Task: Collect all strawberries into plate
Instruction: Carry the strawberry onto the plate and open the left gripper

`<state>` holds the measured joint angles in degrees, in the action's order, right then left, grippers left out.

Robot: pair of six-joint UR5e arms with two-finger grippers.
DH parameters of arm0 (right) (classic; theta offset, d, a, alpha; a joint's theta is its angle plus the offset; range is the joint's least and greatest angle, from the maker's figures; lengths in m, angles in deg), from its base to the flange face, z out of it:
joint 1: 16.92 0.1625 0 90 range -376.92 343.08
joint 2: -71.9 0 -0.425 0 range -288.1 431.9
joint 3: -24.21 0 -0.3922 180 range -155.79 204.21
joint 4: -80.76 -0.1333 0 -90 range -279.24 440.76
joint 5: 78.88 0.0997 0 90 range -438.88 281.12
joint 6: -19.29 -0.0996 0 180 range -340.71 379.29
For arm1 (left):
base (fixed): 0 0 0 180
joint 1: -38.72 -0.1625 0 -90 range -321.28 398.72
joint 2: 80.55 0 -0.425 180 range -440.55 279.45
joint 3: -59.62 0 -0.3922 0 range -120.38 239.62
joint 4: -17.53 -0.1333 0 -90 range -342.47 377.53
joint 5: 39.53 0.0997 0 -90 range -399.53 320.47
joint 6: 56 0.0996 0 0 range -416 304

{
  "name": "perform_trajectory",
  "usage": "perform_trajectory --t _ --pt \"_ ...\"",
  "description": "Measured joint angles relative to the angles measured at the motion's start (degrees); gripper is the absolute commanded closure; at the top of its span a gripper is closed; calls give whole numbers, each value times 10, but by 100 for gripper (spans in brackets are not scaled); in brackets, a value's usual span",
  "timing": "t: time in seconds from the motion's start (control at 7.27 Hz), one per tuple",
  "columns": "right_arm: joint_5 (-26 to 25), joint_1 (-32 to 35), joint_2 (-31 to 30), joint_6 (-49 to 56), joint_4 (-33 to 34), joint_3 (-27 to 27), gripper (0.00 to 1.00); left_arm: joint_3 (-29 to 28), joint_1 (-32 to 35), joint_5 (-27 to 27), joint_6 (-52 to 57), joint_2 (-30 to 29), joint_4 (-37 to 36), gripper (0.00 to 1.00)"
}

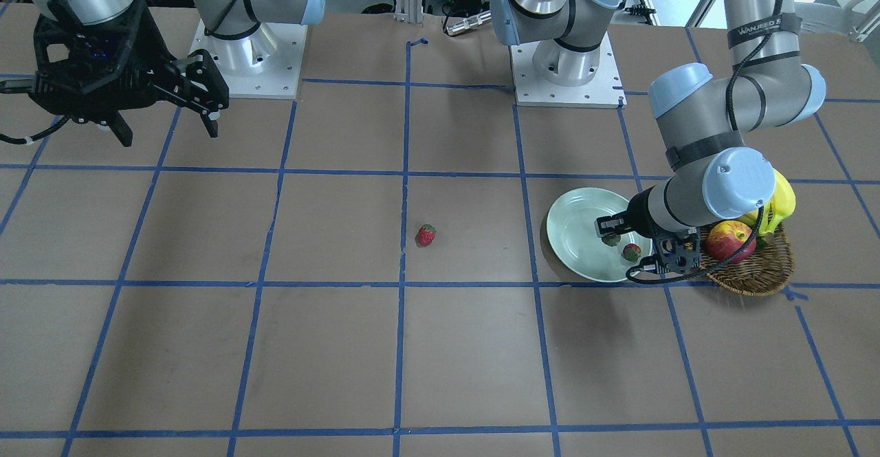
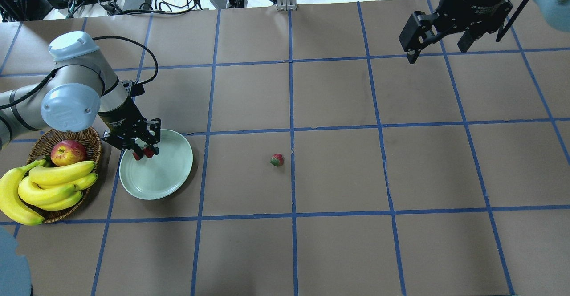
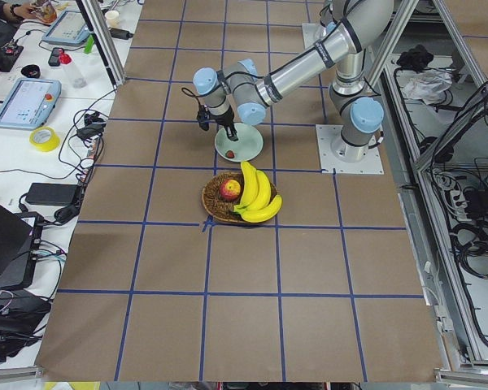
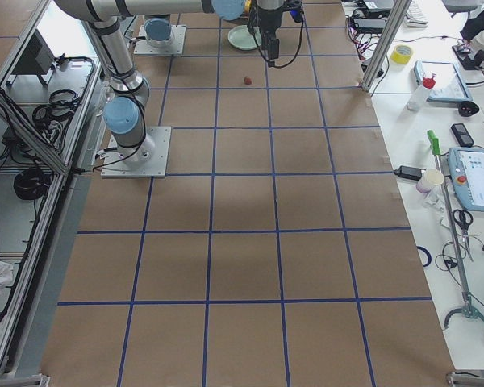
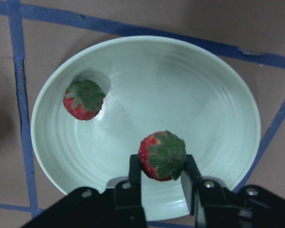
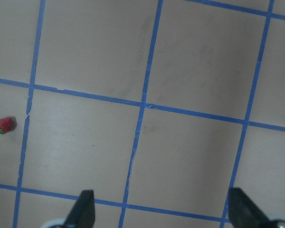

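The pale green plate point(image 2: 164, 176) sits at the table's left, also in the left wrist view point(image 5: 180, 80). One strawberry point(image 5: 84, 99) lies in it. My left gripper point(image 5: 162, 164) hangs over the plate's near rim point(image 1: 577, 227), opening around a second strawberry point(image 5: 162, 156). Both berries show close together under the gripper point(image 2: 143, 150). A third strawberry point(image 2: 277, 160) lies on the table's middle point(image 1: 426, 235) and at the left edge of the right wrist view point(image 6: 4, 125). My right gripper point(image 2: 438, 51) is open and empty, high at the far right point(image 6: 161, 209).
A brown wicker basket point(image 2: 89, 140) with a red-yellow apple point(image 2: 67, 152) and a bunch of bananas point(image 2: 53, 184) stands right beside the plate, under my left arm. Blue tape lines grid the brown table. Cables and boxes lie beyond the far edge.
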<state>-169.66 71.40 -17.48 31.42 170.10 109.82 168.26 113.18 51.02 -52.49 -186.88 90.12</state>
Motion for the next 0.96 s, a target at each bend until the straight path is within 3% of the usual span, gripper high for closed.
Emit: perform_trajectory --t 0.41,0.96 --pt "0 1 0 0 0 0 0 -10 8 -18 -29 7 -5 0" --pt "1 1 1 0 0 0 0 -42 137 -79 -180 8 -35 0"
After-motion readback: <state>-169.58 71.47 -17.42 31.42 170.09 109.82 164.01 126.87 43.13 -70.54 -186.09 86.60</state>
